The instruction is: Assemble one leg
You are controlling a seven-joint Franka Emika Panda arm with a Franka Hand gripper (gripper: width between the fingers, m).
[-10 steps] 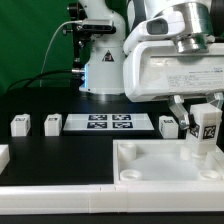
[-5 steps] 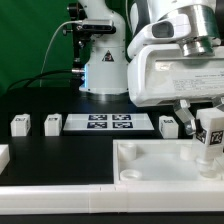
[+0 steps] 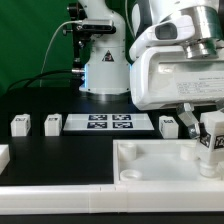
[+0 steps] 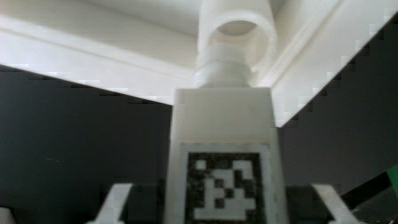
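Observation:
My gripper (image 3: 207, 127) is shut on the leg (image 3: 213, 138), a small white block with a black-and-white tag. I hold it slightly tilted over the right front corner of the large white tray-like part (image 3: 150, 165) at the exterior view's right. In the wrist view the leg (image 4: 226, 130) runs between my fingers (image 4: 121, 200), tag facing the camera. Its round end (image 4: 233, 40) points at the white tray (image 4: 107, 50) below. My gripper (image 4: 222, 203) sits at the leg's tagged end. The corner socket under the leg is hidden.
Three more tagged legs lie on the black table: two at the left (image 3: 20, 124) (image 3: 52, 123) and one (image 3: 168, 125) beside the marker board (image 3: 110, 123). Another white part (image 3: 3, 156) pokes in at the left edge. The robot base (image 3: 100, 65) stands behind.
My gripper has carried the leg to the exterior view's right and lower toward the tray's corner. The leg now looks a little more tilted.

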